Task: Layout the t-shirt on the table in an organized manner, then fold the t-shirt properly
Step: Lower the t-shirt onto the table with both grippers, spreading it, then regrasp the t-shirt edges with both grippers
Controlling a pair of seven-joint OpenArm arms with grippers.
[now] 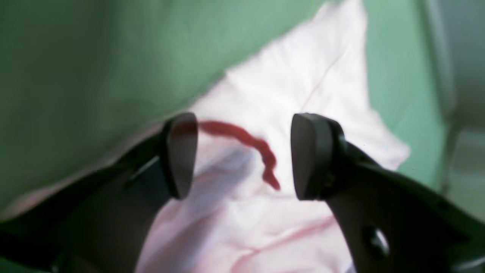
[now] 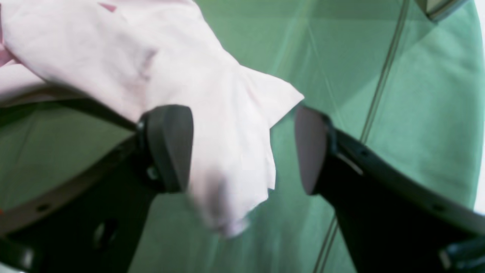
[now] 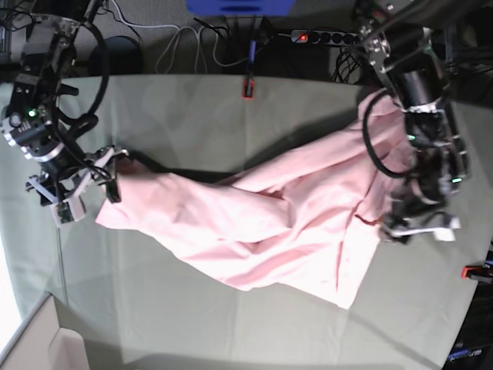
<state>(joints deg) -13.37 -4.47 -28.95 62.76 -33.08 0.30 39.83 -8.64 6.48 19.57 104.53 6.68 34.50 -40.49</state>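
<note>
The pale pink t-shirt [image 3: 254, 223] lies crumpled and stretched across the table [image 3: 192, 324], plain side showing. My right gripper [image 3: 104, 179] is at the shirt's left end. In the right wrist view it [image 2: 244, 151] stands open, and a corner of the t-shirt [image 2: 113, 57] hangs loosely between the fingers, against the left pad [image 2: 170, 148]. My left gripper [image 3: 410, 225] hovers over the right end. In the left wrist view it [image 1: 246, 155] is open above the t-shirt [image 1: 288, 76], with a dark red curved mark [image 1: 246, 140] on the cloth between the fingers.
The grey-green table cloth [image 2: 416, 132] has a seam line [image 2: 382, 76]. Red clamps sit at the far edge [image 3: 247, 87] and the right edge [image 3: 476, 271]. A cardboard box [image 3: 46, 347] is at the lower left corner. Cables and a power strip [image 3: 323, 36] lie beyond the table.
</note>
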